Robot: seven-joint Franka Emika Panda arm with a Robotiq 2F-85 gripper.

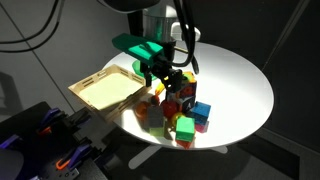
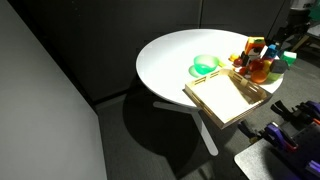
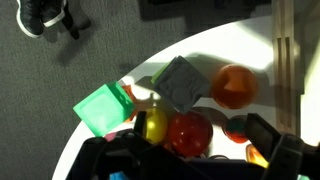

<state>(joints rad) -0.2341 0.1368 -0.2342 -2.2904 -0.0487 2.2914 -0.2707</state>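
Jaws hanging wide open, holding nothing, just above pile of toys [image 1: 180, 105] on white table [image 1: 245, 85]. Wrist view showing red ball [image 3: 187, 132] and yellow ball [image 3: 153, 125] lying nearest jaws, with grey block [image 3: 182, 82], green block [image 3: 103, 108] and orange ball [image 3: 232, 86] beyond. Wooden tray [image 1: 105, 88] and green bowl [image 1: 133, 45] sitting beside pile.

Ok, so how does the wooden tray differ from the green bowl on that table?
The tray is pale wood, rectangular and shallow; the bowl is bright green and round. The tray is far larger than the bowl. The tray sits at the edge of the table, the bowl further in. Both rest on it.
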